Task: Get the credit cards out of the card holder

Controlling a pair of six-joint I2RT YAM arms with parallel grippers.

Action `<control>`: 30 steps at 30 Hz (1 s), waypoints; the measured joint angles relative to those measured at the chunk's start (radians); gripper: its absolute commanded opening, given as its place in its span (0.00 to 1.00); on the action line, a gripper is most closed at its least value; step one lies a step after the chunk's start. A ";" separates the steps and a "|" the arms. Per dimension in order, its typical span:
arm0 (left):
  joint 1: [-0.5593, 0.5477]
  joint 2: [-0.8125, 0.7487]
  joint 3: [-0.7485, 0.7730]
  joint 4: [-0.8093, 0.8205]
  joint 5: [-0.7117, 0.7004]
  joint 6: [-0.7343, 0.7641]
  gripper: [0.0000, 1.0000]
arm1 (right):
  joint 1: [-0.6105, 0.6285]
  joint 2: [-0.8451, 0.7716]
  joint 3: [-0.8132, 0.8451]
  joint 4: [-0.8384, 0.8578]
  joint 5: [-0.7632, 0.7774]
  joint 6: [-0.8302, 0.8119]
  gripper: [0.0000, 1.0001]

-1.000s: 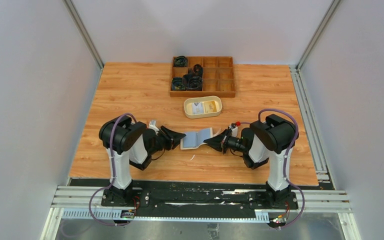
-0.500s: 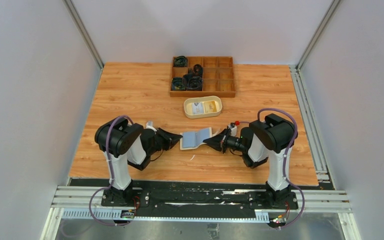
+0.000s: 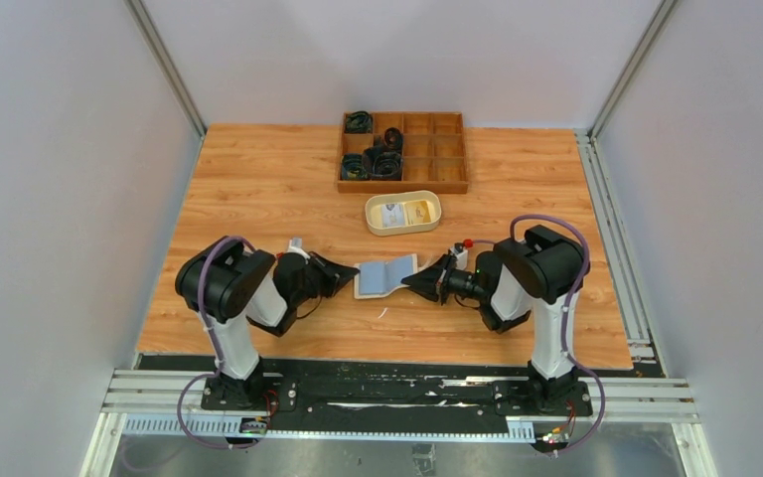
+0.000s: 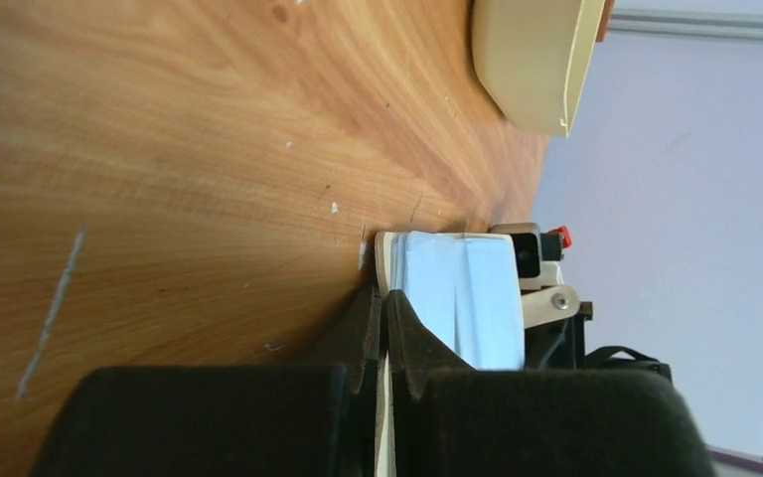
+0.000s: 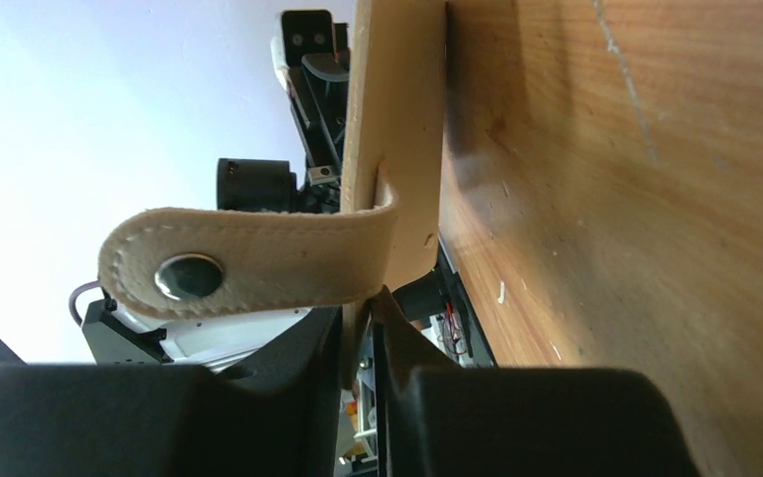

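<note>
The beige card holder (image 3: 385,275) lies open between my two grippers, low over the wooden table (image 3: 258,189). Pale blue-grey card sleeves (image 3: 389,273) show on its inner face. They also show in the left wrist view (image 4: 462,298). My left gripper (image 3: 348,277) is shut on the holder's thin cream left edge (image 4: 385,260). My right gripper (image 3: 417,283) is opening at the holder's right edge (image 5: 397,119), just beside the closure tab (image 5: 248,266) with its metal snap. How many cards sit inside is hidden.
A cream oval dish (image 3: 402,213) holding small cards stands just behind the holder, and shows in the left wrist view (image 4: 532,60). A wooden divided tray (image 3: 402,151) with black cables in its left cells stands at the back. Grey walls close in both sides.
My left arm has swung to the left and its gripper has drawn back a little. The open card holder and my right gripper have shifted slightly left with it.
</note>
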 measured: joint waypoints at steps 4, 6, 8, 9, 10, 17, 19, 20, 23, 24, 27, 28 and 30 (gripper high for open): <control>0.006 -0.088 0.032 -0.143 -0.001 0.080 0.00 | 0.000 -0.044 0.008 -0.097 -0.008 -0.047 0.34; 0.006 -0.177 0.066 -0.267 -0.008 0.145 0.00 | 0.003 -0.136 0.026 -0.285 -0.002 -0.114 0.43; 0.005 -0.259 0.102 -0.374 -0.018 0.205 0.00 | 0.008 -0.282 0.079 -0.565 0.033 -0.241 0.58; 0.005 -0.280 0.111 -0.399 -0.022 0.225 0.00 | 0.014 -0.351 0.121 -0.711 0.065 -0.316 0.66; 0.005 -0.317 0.127 -0.447 -0.031 0.252 0.00 | 0.025 -0.436 0.199 -0.914 0.131 -0.409 0.73; -0.013 -0.349 0.141 -0.574 -0.058 0.339 0.00 | 0.080 -0.668 0.668 -1.529 0.464 -0.863 0.75; -0.027 -0.346 0.140 -0.594 -0.061 0.352 0.00 | 0.090 -0.636 0.732 -1.611 0.512 -0.924 0.75; -0.031 -0.346 0.140 -0.597 -0.063 0.356 0.00 | 0.096 -0.611 0.752 -1.641 0.530 -0.945 0.75; -0.037 -0.347 0.140 -0.603 -0.068 0.364 0.00 | 0.143 -0.509 0.787 -1.738 0.583 -1.000 0.75; -0.039 -0.348 0.139 -0.606 -0.069 0.366 0.00 | 0.162 -0.478 0.794 -1.760 0.591 -1.012 0.75; -0.041 -0.365 0.138 -0.621 -0.075 0.373 0.00 | 0.231 -0.372 0.841 -1.833 0.612 -1.041 0.75; -0.041 -0.373 0.138 -0.627 -0.077 0.375 0.00 | 0.246 -0.348 0.859 -1.850 0.614 -1.045 0.74; -0.041 -0.391 0.138 -0.640 -0.079 0.377 0.00 | 0.278 -0.307 0.904 -1.884 0.620 -1.053 0.74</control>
